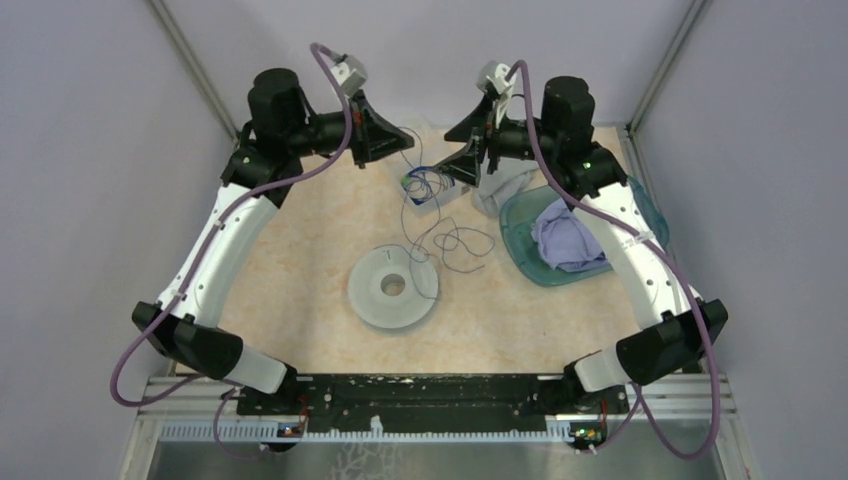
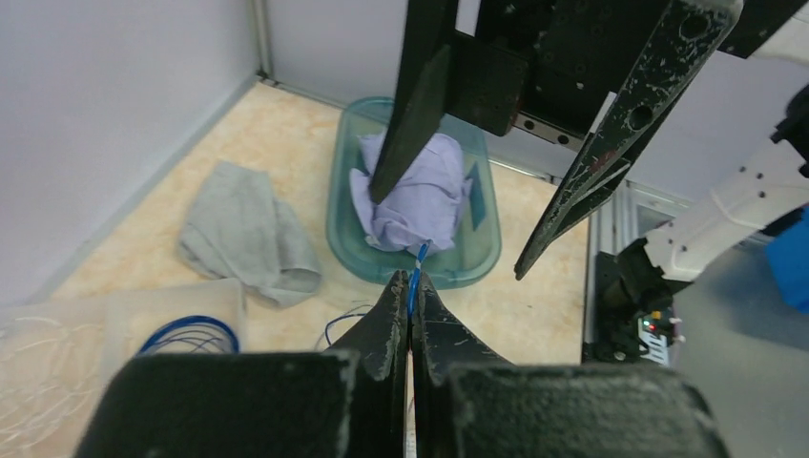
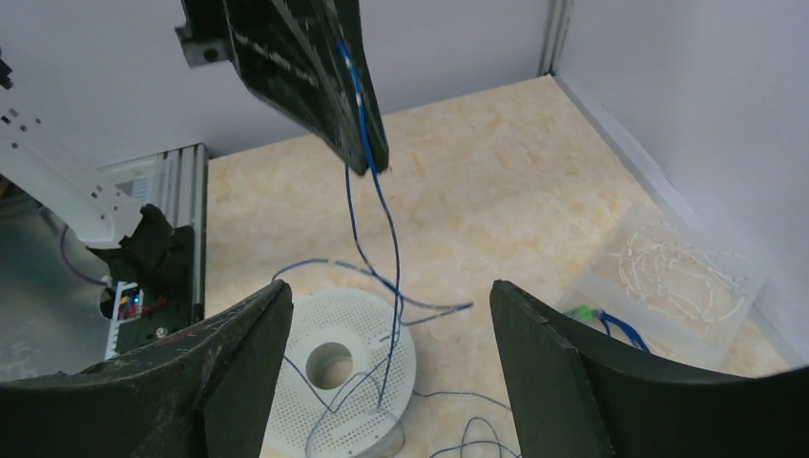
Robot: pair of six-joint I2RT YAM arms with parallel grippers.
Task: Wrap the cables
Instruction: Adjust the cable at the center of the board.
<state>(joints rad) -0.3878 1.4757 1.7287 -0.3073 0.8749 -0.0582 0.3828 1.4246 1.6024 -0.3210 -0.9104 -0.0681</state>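
**Held High for Winding**

The pale spool [image 1: 372, 300] lies below the left claw [image 2: 412, 282], with slack from the cable [image 3: 395, 258] trailing onto it. That claw pinches the cable aloft, likely to feed the winding. Facing it, the right claw [image 3: 389, 288] gapes wide, empty.

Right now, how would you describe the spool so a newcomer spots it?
Start at the tan tabletop. Near its middle lies the spool, a pale grey flat disc with a round centre hole. The teal tub and grey cloth aren't round.

Left gripper [image 2: 412, 284] clamped, right gripper [image 3: 389, 296] spread
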